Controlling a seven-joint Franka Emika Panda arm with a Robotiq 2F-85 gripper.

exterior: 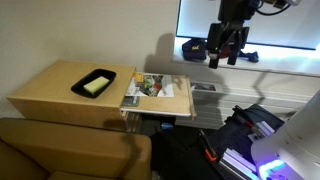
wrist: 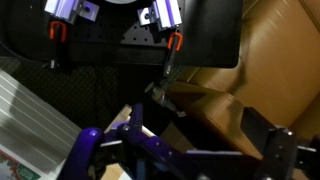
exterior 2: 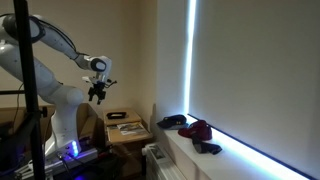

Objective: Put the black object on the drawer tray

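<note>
We judge all still to do: our wide, empty pincer [exterior: 227, 57] hangs high, well apart from the shallow black rectangular dish [exterior: 96, 83] lying left of the light-wood drawer tray [exterior: 179, 105].

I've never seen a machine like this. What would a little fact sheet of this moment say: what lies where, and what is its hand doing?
black dish: lies flat on the big wooden tabletop, pale inside
drawer tray: sticks out beside the tabletop, with a colourful magazine on it
hand: high in the air, well away from the dish, fingers apart, holding nothing
windowsill things: dark red and dark blue, what they are is unclear
task state: dish not yet on the tray
</note>
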